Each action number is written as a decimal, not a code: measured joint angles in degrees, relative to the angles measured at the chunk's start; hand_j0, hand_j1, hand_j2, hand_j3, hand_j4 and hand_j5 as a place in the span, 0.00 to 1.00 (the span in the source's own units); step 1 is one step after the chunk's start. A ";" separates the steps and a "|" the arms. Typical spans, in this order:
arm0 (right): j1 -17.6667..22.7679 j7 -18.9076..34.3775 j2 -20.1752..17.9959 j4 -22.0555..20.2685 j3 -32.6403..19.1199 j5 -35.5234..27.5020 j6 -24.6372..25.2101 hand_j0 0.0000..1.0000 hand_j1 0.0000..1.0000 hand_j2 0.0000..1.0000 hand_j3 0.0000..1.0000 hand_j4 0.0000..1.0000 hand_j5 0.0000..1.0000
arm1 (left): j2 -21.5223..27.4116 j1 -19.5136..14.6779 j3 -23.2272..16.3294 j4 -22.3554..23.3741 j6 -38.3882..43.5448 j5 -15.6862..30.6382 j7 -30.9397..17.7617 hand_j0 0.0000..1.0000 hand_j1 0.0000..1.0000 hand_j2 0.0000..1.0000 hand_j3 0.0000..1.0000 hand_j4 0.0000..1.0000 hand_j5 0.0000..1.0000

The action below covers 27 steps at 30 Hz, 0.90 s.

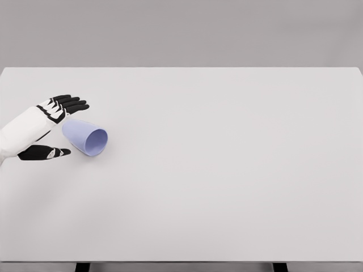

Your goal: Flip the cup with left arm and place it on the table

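Counter (227,187): wide white surface filling most of the head view.
Left robot hand (54,127): enters from the left edge, fingers spread above and thumb below, bracketing the cup's closed end; contact cannot be made out.
Cup (85,137): pale blue, lying on its side at the counter's left, just right of the hand.
Long axis: slants down and right, open mouth away from the hand.
Right arm: out of view, so the left is the only one near.
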 measured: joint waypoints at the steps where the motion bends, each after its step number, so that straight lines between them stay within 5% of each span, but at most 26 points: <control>1: 0.00 0.00 0.00 0.00 0.01 -0.06 0.00 1.00 1.00 1.00 1.00 1.00 1.00 | 0.00 0.09 0.00 0.00 0.00 -0.01 0.00 1.00 1.00 1.00 1.00 1.00 1.00; 15: 0.09 0.01 0.00 0.17 -0.01 0.01 0.01 1.00 1.00 1.00 1.00 1.00 1.00 | 2.24 -1.05 1.99 1.55 0.00 -2.27 -0.07 1.00 1.00 1.00 1.00 1.00 1.00; 17: 0.08 0.02 0.00 0.16 0.00 0.00 0.02 1.00 1.00 1.00 1.00 1.00 1.00 | 2.84 -5.72 2.29 3.19 -0.01 -3.64 -3.98 1.00 1.00 1.00 1.00 1.00 1.00; 19: 0.09 0.01 0.00 0.17 -0.01 0.01 0.01 1.00 1.00 1.00 1.00 1.00 1.00 | 3.25 -12.21 2.76 5.64 0.04 -3.16 -14.72 1.00 1.00 1.00 1.00 1.00 1.00; 22: 0.09 0.01 0.00 0.18 -0.01 0.01 0.01 1.00 1.00 1.00 1.00 1.00 1.00 | 3.67 -13.01 2.63 10.56 -0.09 4.48 -24.31 1.00 1.00 1.00 1.00 1.00 1.00; 27: 0.09 0.00 0.00 0.18 -0.01 0.01 0.01 1.00 1.00 1.00 1.00 1.00 1.00 | 3.84 -15.99 0.26 12.79 -0.11 15.88 -28.83 1.00 1.00 1.00 1.00 1.00 1.00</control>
